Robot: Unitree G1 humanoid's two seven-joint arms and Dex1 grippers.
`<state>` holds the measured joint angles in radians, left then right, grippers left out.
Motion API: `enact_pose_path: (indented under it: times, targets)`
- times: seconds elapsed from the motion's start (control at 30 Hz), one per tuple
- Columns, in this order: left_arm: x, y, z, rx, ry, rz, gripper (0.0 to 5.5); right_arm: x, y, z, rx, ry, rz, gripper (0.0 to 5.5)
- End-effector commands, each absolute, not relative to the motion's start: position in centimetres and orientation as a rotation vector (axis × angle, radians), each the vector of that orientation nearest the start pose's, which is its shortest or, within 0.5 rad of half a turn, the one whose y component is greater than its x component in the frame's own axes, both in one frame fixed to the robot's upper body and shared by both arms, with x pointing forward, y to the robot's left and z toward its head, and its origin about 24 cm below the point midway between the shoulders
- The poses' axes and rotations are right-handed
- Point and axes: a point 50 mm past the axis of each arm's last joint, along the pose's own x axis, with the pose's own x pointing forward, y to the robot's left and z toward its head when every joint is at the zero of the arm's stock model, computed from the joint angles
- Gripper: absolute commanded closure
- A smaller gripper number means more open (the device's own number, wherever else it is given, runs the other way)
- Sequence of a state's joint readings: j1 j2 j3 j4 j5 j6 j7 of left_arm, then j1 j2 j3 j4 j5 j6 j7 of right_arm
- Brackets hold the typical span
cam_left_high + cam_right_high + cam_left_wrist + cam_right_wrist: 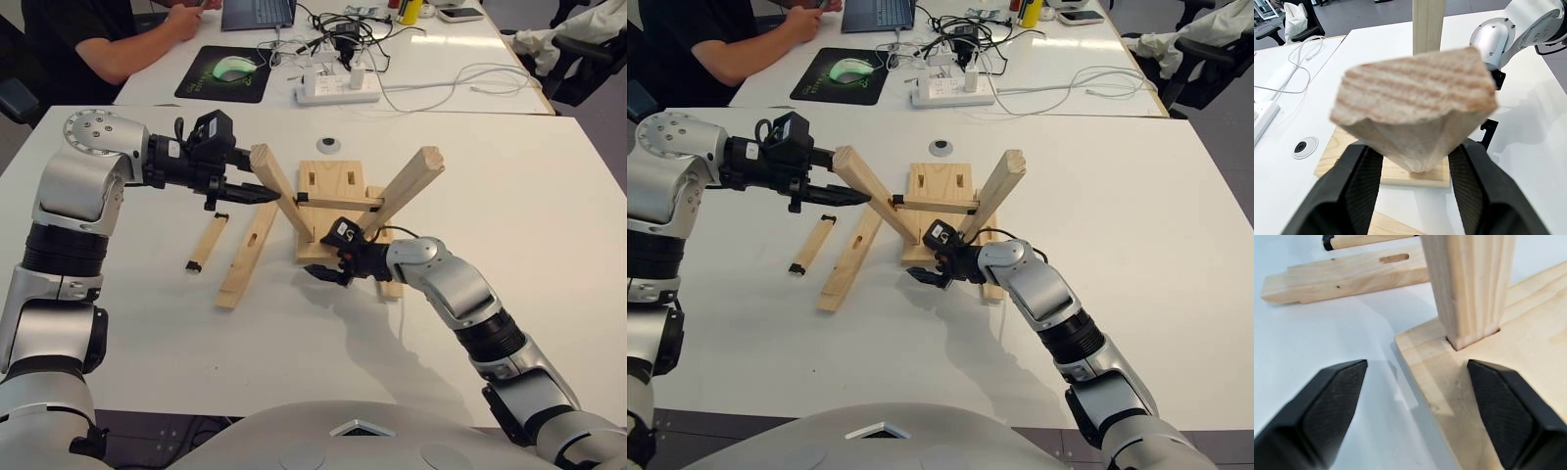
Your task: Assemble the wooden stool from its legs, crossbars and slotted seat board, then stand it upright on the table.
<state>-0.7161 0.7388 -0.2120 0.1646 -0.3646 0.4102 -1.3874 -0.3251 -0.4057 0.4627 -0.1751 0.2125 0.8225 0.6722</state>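
**Pincers at the half-built stool**

Our left pincer (257, 194) is closed on the top end of the left leg (286, 196). In the left wrist view we see its two black fingers (1361, 191) pressed on both sides of the cut wood. That leg leans out to our left. Its low end sits in a slot of the seat board (328, 176).

Our right pincer (323, 275) is wide open and holds nothing. It is low down at the near left corner of the seat board. In the right wrist view one finger (1332, 396) is over the bare table and the other finger (1503, 406) is over the board. The foot of the left leg stands in its slot just past them.

The seat board lies flat on the white table (509, 215), near the middle. The right leg (407, 186) is stuck in the board too and leans out to our right, so the two legs make a V. A thin fitted crossbar (338, 203) runs between them, about halfway up.

To the left of the board a loose leg (247, 253) lies flat on the table. A loose crossbar (208, 243) with dark ends lies just beside it, farther left. They are not touching.

Behind the board we see a small round hole cover (328, 145) in the table.
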Motion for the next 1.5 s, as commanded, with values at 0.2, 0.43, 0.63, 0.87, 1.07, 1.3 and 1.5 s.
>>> enact_pose_path:
  times: [0.2,0.43,0.63,0.87,1.07,1.3,1.5]
  targets:
    - [32.1,18.5,15.8,0.413,0.461,-1.326,3.48,22.2,-9.7,0.9,-0.235,0.881,1.081,1.71]
    - [30.7,15.5,15.4,0.433,0.47,-1.461,3.48,22.4,-9.5,1.2,-0.225,0.866,1.08,1.71]
    - [30.1,14.5,14.6,0.421,0.491,-1.487,3.48,22.7,-9.1,1.8,-0.184,0.82,1.075,1.71]
    - [30.1,15.1,14.6,0.406,0.505,-1.459,3.48,22.2,-9.6,7.8,0.03,0.508,1.151,2.3]
    - [29.6,15.5,14.4,0.376,0.512,-1.444,3.48,21.5,-9.9,12.6,0.125,0.273,1.147,3.33]
    - [29.5,15.4,14.7,0.356,0.525,-1.447,3.48,20.5,-8.4,14.5,0.133,0.122,1.006,4.42]
    - [29.4,15.4,14.7,0.359,0.55,-1.464,3.48,20.7,-8.5,15.0,-0.125,-0.085,0.754,5.28]
